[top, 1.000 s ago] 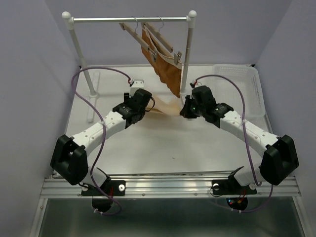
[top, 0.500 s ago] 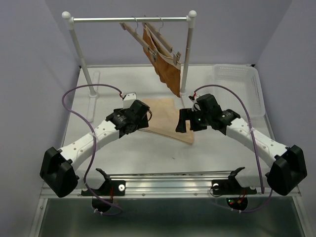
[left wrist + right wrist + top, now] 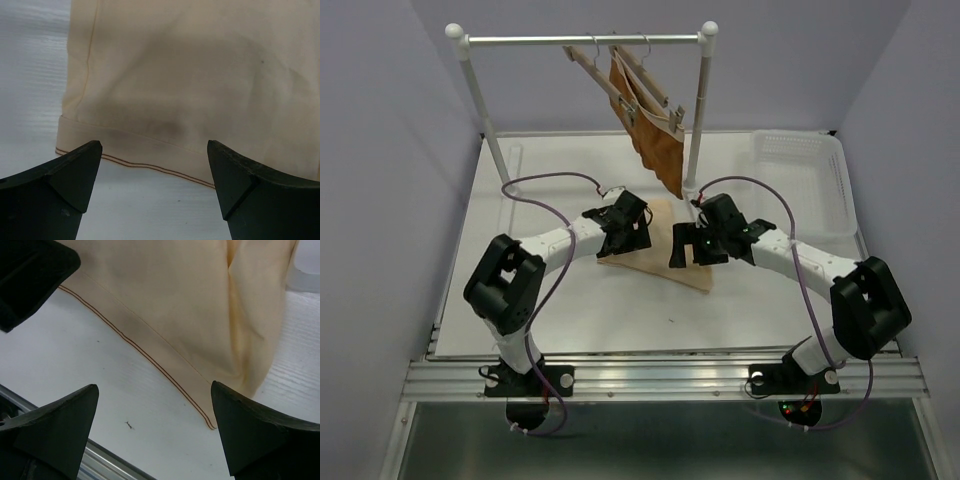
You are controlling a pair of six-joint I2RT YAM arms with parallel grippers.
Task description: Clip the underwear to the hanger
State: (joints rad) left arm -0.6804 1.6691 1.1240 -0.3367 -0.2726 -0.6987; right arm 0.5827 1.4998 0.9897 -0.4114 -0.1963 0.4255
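Observation:
The pale beige underwear (image 3: 660, 250) lies flat on the white table, just in front of the rack. My left gripper (image 3: 632, 238) hovers open over its left edge. In the left wrist view the hem with its double brown stitch line (image 3: 150, 165) runs between the open left gripper (image 3: 155, 150), nothing held. My right gripper (image 3: 682, 250) stands open over the right part, and the cloth's corner (image 3: 210, 425) shows between the open right gripper (image 3: 155, 390). The hanger (image 3: 598, 78), a bare wooden bar, hangs on the rail.
A white rack (image 3: 585, 40) stands at the back, its right post (image 3: 698, 120) close behind the grippers. A twin hanger (image 3: 655, 90) carries a rust-brown garment (image 3: 658, 150). A white basket (image 3: 800, 180) sits at the back right. The table's metal front rail (image 3: 660, 375) runs along the near edge.
Both grippers opened and let go of the underwear, which now lies spread flat nearer the front. Both arms drew their elbows in, and the grippers now hover over the cloth.

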